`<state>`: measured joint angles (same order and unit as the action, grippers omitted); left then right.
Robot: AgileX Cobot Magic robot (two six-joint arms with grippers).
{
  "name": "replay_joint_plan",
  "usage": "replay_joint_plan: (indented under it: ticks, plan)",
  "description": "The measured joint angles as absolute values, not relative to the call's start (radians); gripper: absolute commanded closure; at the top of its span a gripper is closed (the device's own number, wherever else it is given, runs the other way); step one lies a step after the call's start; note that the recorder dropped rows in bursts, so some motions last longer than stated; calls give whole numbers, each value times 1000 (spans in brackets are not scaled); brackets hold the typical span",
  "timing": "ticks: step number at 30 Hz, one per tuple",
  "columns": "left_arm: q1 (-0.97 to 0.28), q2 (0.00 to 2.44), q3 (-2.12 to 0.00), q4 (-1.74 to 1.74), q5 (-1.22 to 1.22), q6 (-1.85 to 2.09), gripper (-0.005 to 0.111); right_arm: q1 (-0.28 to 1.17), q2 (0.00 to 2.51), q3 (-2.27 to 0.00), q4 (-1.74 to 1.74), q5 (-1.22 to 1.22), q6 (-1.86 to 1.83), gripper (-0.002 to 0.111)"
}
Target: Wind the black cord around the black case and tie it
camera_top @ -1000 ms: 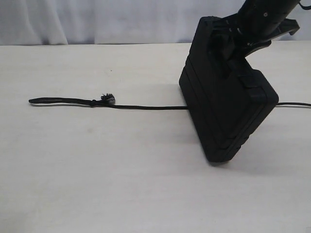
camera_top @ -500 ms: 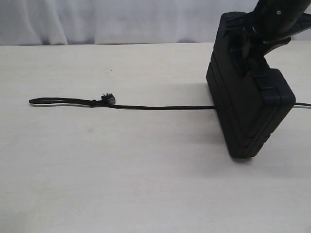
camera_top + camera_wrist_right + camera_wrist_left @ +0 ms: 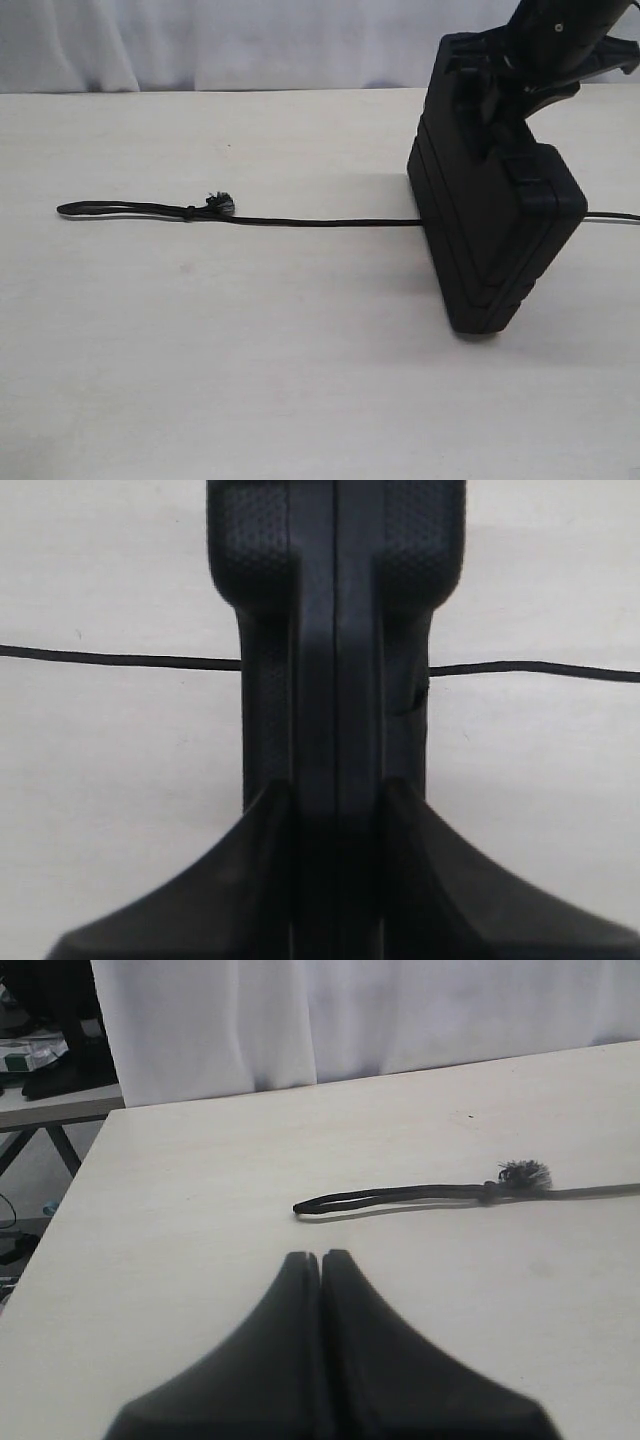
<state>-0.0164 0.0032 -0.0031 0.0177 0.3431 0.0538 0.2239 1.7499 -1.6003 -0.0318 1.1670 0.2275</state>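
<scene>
Atop the black case (image 3: 490, 230), my right hand (image 3: 337, 860) grips it upright across the black cord (image 3: 300, 221) for wrapping; left hand (image 3: 321, 1270) clenched empty.

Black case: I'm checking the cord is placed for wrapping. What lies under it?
The black cord runs along the table, reaches one side of the black case and reappears on the other, so it likely passes underneath. That stretch is hidden, as is any contact.

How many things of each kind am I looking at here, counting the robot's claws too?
Cords: 1, the black cord
Cases: 1, the black case
Grippers: 2, the left gripper shut and empty, the right gripper clamped on the black case
Total: 4
</scene>
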Motion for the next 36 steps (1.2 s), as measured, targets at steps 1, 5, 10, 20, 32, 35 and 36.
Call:
replay_joint_plan:
  ticks: [1,5,10,20,32,35,36]
  plan:
    - [-16,3,-3,18,343,54,107,224,1750,-1600,-40,1167,238,104]
    - [-16,3,-3,18,343,54,107,224,1750,-1600,-68,1173,276,104]
    - [-16,3,-3,18,343,54,107,224,1756,-1603,-71,1175,281,104]
    - [-16,3,-3,18,343,54,107,224,1758,-1603,-69,1175,281,104]
    - [-16,3,-3,33,297,54,107,224,1758,-1603,-69,1175,277,104]
    - [-16,3,-3,-90,181,54,107,224,1758,-1603,-69,1175,277,104]
    - [-16,3,-3,-134,143,52,107,224,1758,-1603,-69,1175,277,104]
